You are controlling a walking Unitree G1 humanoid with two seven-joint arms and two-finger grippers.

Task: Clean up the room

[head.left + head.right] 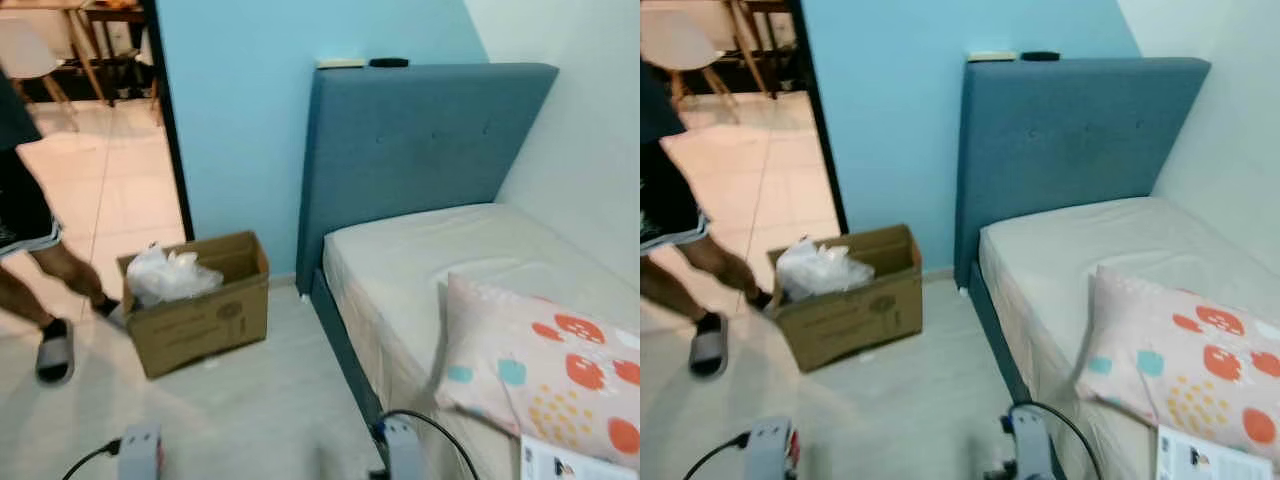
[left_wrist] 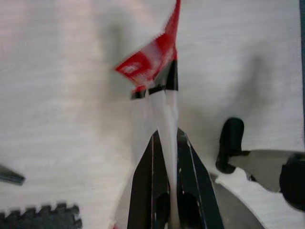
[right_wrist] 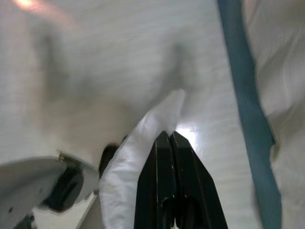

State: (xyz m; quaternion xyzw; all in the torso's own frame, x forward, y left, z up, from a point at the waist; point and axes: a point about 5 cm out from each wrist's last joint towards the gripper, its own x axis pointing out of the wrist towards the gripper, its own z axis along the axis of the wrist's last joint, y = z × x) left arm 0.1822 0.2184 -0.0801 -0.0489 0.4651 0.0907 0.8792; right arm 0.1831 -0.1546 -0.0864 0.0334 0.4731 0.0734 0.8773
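Left claw (image 2: 167, 143) around blurred red-tipped wrapper (image 2: 152, 62).

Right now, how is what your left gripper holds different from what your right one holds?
The left gripper pinches a thin wrapper, red, black and clear, hanging flat. The right gripper pinches a plain white tissue, soft and crumpled, bulkier than the wrapper. Both are light litter held over the floor.

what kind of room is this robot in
Most likely a bedroom in a home: a bed with a bare mattress and a blue padded headboard, plus a patterned pillow on the mattress. A cardboard box holding a white plastic bag stands on the floor by the doorway.
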